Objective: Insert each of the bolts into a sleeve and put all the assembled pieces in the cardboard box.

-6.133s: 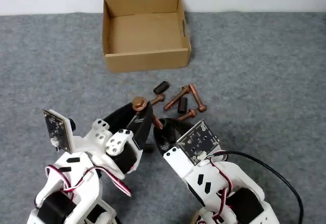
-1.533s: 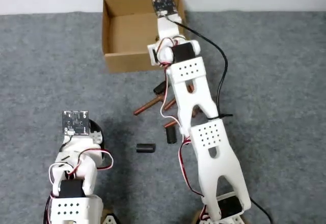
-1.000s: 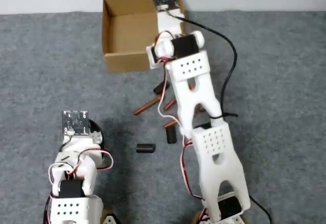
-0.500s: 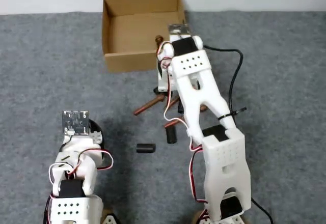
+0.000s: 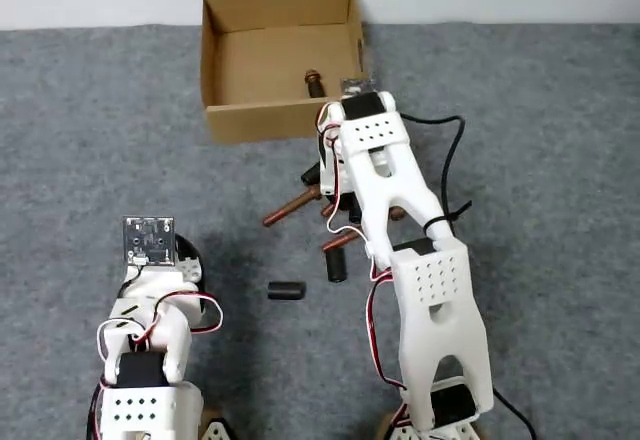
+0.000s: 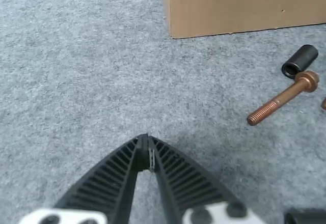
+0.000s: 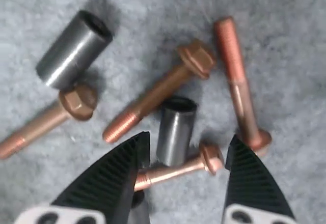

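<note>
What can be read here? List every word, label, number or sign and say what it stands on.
No readable text anywhere.
Cardboard box: plain walls, no print or label.
Bolts and sleeves: no markings visible.
Circuit board on the left arm's wrist: any marks too small to read.

**One camera overhead, one on each wrist.**
The fixed camera looks down on the grey table (image 5: 520, 110) from well up, with the arms at 6 o'clock and the cardboard box (image 5: 270, 120) at 12. The left wrist camera sits low, looking past the left gripper (image 6: 145, 141) along the table toward the box's front wall. The right wrist camera hangs close over the table, facing straight down. All three catch the same bolt (image 6: 282, 98) and sleeve (image 6: 300, 61).
</note>
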